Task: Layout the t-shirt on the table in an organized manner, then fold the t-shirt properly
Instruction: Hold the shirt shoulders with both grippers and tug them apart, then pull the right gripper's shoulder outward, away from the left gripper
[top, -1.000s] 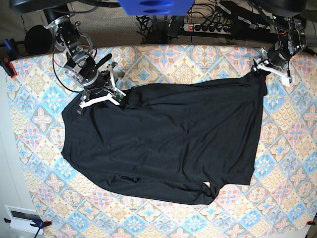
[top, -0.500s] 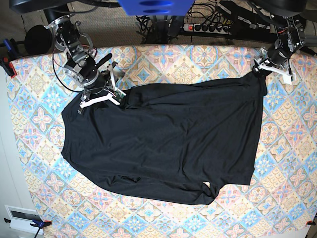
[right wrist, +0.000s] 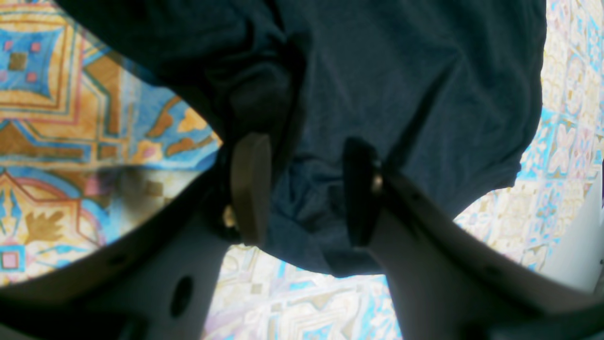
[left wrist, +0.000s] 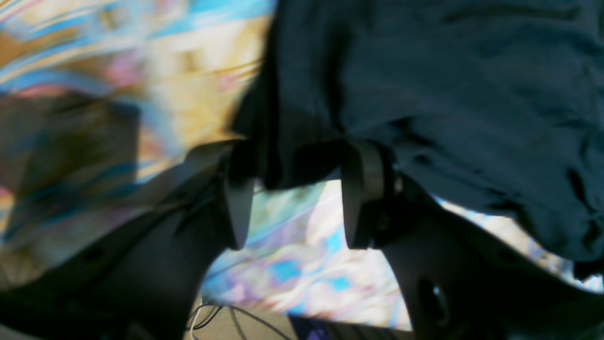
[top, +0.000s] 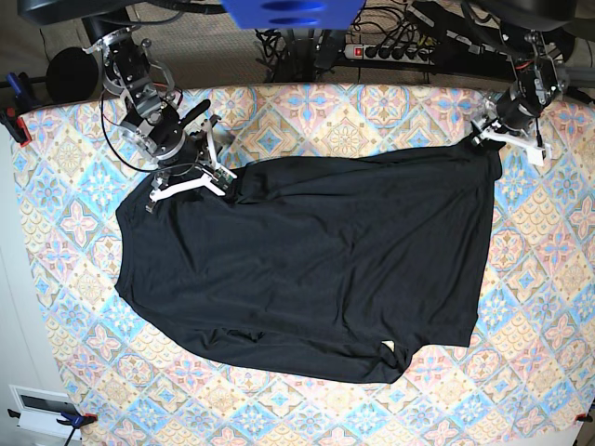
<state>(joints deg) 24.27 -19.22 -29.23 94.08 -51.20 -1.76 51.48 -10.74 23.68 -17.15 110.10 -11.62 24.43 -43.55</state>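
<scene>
In the base view, a black clamp (top: 11, 119) grips the table (top: 65, 269) edge at nine o'clock on the far left, and a white box (top: 39, 406) sits off the table's near corner at seven o'clock. Next comes the right gripper (top: 197, 165), low over the cloth at about ten o'clock; its white fingers (top: 177, 190) stand moderately apart, straddling a bunched corner of the t-shirt (top: 316, 269). The right wrist view shows black fabric lying between the two pads (right wrist: 250, 186), with a gap on one side, so I cannot tell whether it is truly pinched.

The t-shirt fills the middle of the table, spread fairly flat, with a rumpled hem toward six o'clock. Behind the table at twelve o'clock lie a power strip (top: 390, 51) and tangled cables (top: 288, 42).

At two o'clock, the left gripper (top: 507, 135) meets the garment's far corner. In the blurred left wrist view its pads (left wrist: 238, 208) stand wide, a fold of cloth hanging between the tips.
</scene>
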